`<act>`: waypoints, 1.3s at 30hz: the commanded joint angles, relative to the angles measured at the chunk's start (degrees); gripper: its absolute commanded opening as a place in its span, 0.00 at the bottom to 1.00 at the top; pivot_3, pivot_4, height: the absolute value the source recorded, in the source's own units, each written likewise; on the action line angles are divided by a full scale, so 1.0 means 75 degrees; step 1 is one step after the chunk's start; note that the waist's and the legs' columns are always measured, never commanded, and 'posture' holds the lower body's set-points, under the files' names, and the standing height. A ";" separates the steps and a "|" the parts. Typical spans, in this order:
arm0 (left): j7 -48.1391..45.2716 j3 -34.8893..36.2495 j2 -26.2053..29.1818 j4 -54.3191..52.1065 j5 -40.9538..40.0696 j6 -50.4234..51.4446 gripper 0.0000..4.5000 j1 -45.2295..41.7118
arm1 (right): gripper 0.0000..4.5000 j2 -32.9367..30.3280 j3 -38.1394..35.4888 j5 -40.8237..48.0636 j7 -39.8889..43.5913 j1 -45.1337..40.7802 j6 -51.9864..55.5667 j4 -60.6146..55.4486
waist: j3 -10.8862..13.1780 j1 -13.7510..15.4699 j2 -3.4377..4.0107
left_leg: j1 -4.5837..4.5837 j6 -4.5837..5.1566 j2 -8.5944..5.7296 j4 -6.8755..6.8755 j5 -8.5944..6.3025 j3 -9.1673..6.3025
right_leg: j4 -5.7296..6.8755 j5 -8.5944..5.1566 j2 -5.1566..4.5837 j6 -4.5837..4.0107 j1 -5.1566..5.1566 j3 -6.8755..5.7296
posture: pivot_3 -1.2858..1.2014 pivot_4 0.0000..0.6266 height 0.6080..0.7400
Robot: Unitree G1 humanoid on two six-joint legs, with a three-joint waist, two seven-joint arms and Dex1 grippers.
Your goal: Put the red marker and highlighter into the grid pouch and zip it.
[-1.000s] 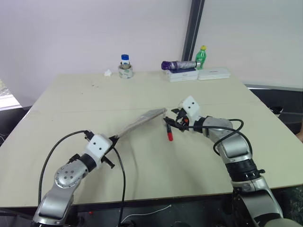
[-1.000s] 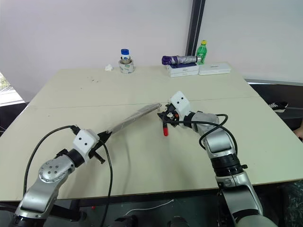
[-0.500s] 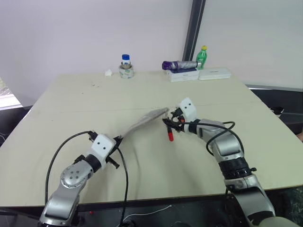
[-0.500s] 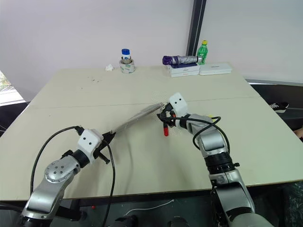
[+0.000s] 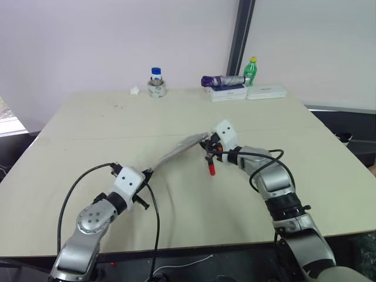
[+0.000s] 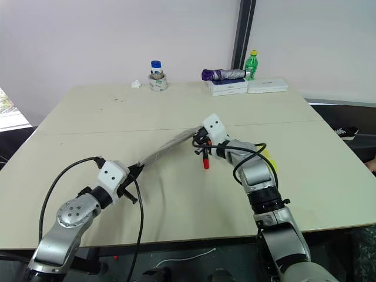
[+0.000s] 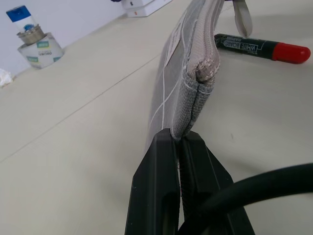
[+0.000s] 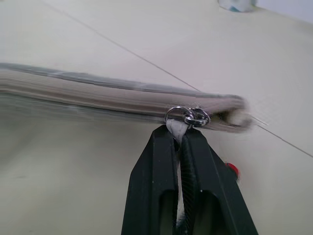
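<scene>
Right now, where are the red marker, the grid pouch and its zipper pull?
red marker [image 7: 261, 46], left wrist view, on its black barrel.
grid pouch [image 7: 171, 83], left wrist view, on its gridded side.
zipper pull [image 8: 177, 128], right wrist view, on the tab.

Left arm [image 5: 94, 220]: silver-grey rounded metal casing with small dark screw holes, white boxy wrist module bearing two black dots, looping black cable. Right arm [image 6: 258, 182]: matching silver segments, black ribbed joint collars, white wrist block, black cable. Fingers [image 7: 156, 196]: matte black, tapered.

grid pouch [image 6: 167, 147] stretched between both grippers; red marker [image 6: 205, 160] on table [image 6: 88, 117].
</scene>
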 commanded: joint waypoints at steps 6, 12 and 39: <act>0.0137 -0.0398 -0.0294 -0.0430 0.0181 0.0236 0.00 -0.0264 | 0.01 0.0186 0.1127 0.0084 0.0540 0.0222 0.0327 -0.1849 | 0.0000 0.0013 -0.0001 | 0.0000 0.0000 0.0000 0.0002 0.0000 -0.0004 | -0.0001 0.0000 0.0000 0.0000 0.0002 -0.0002 | 0.52 0.24 0.98; 0.0293 -0.0628 -0.0553 -0.0369 0.0325 0.0410 0.00 -0.0489 | 0.01 0.0303 0.2029 0.0318 0.1118 0.0467 0.0636 -0.3031 | 0.0000 0.0027 -0.0001 | -0.0001 0.0000 -0.0001 0.0002 0.0000 -0.0010 | -0.0004 0.0000 -0.0002 0.0000 0.0003 -0.0005 | 0.52 0.24 0.98; 0.1806 0.0032 -0.1040 0.0213 0.0876 0.0969 0.00 -0.1376 | 0.80 -0.0648 -0.0062 0.0369 -0.0531 0.0750 0.2411 -0.2492 | 0.0000 0.0193 -0.0006 | -0.0006 0.0000 -0.0007 -0.0002 0.0000 -0.0011 | -0.0019 0.0000 -0.0001 0.0001 0.0004 -0.0010 | 0.52 0.24 0.98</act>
